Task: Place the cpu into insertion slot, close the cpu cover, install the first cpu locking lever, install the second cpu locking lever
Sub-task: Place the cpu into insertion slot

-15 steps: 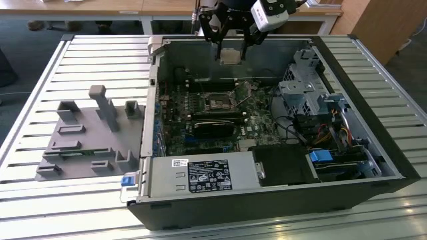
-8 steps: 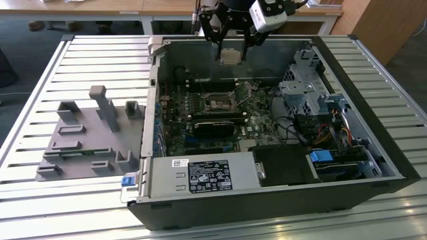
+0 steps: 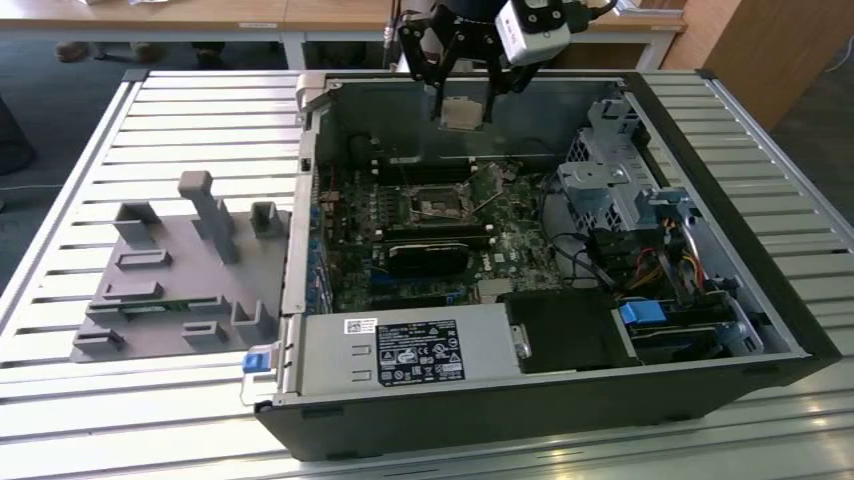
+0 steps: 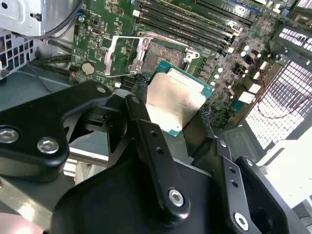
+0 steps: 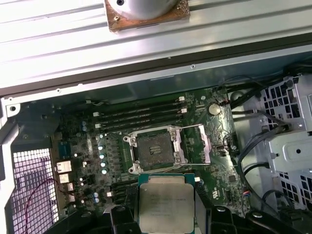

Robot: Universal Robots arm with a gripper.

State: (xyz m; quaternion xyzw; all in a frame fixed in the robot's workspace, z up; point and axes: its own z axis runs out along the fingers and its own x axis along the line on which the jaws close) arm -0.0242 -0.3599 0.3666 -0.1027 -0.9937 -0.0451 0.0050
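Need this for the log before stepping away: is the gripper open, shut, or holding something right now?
The gripper is shut on the cpu, held clear of the insertion slot.

The tool hangs over the far side of an open computer case. It has the cpu pinched between its fingers, in the air above the circuit board. The insertion slot lies on that board, apart from the cpu, with a long black card just beside it. The case rests on a slatted metal tabletop. A grey tray with upright blocks sits to the exterior view's left of the case.
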